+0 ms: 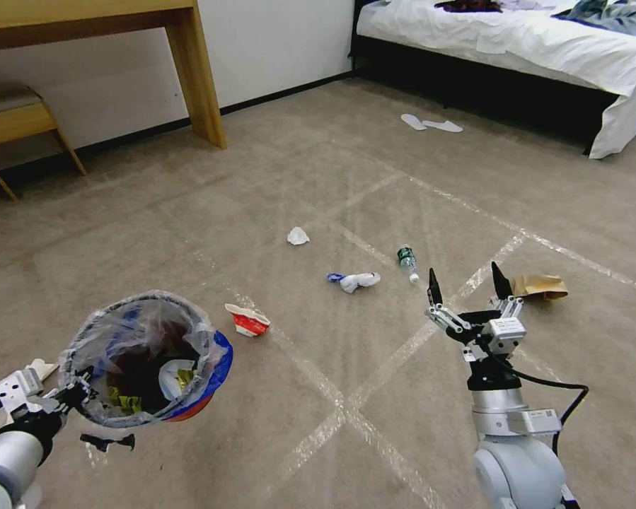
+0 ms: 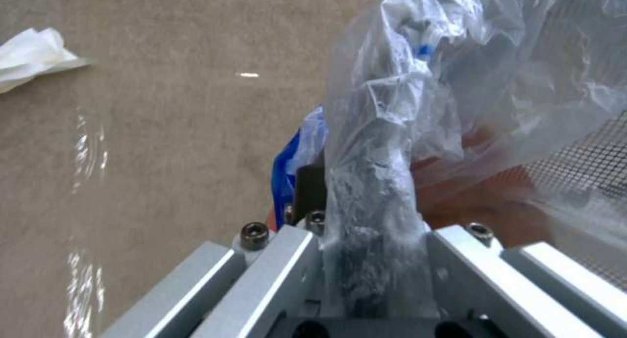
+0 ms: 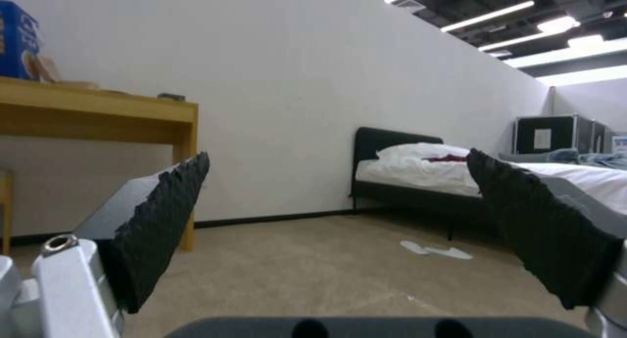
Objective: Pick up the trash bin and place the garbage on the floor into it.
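Note:
The trash bin (image 1: 215, 367), red with a blue rim and a crinkled clear liner, hangs tilted above the floor (image 1: 332, 177) at lower left. My left gripper (image 1: 77, 392) is shut on its rim and liner; the left wrist view shows the gripper (image 2: 366, 196) clamping bag and blue rim (image 2: 287, 161). A yellow wrapper (image 1: 123, 401) lies inside. On the carpet lie a crushed red-white cup (image 1: 247, 319), a tissue wad (image 1: 298, 236), a white-and-blue wad (image 1: 355, 281), a bottle (image 1: 407, 261) and a brown paper bag (image 1: 538, 286). My right gripper (image 1: 466, 279) stands open and empty above the floor beside the bottle.
A wooden desk leg (image 1: 197, 78) and stool (image 1: 20, 120) stand at the back left, a bed (image 1: 516, 42) at the back right with white slippers (image 1: 431, 124) before it. Another tissue (image 2: 33, 56) lies by the left arm. Open carpet stretches ahead.

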Available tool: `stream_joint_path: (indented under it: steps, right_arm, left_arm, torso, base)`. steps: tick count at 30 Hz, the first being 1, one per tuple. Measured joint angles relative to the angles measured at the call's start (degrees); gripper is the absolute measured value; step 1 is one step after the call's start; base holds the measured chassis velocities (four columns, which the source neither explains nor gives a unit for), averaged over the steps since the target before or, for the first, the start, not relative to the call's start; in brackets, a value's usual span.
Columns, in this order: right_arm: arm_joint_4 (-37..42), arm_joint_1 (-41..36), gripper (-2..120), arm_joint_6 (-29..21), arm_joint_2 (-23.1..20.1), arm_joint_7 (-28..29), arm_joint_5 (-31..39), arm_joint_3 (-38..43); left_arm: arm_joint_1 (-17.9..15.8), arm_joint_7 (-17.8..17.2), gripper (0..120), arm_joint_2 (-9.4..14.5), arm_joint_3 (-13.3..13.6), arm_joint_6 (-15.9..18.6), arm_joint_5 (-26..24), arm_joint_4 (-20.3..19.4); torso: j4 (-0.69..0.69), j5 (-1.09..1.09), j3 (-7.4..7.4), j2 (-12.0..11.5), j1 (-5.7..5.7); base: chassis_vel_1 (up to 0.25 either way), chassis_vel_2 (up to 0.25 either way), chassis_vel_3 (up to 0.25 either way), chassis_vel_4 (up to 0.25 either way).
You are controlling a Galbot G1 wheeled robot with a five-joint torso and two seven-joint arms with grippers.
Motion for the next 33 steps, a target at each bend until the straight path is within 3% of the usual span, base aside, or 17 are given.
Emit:
stream_joint_path:
  steps: [20,33]
  right_arm:
    - [-1.7,1.3,100,0.2,-0.1,0.2,0.0,-1.3]
    - [-2.3,1.8,100,0.2,0.0,0.0,0.0,-1.3]
  left_arm:
    - [0.0,0.0,0,0.0,0.0,-0.1,-0.1,0.3]
    - [0.0,0.0,0,0.0,-1.2,-0.1,-0.2,0.5]
  torso:
    - [-0.01,0.0,0.01,0.0,0.0]
    - [0.0,0.0,0.0,0.0,0.0]
  base:
    - [-0.09,0.089,0.097,-0.087]
    - [0.0,0.0,0.0,0.0]
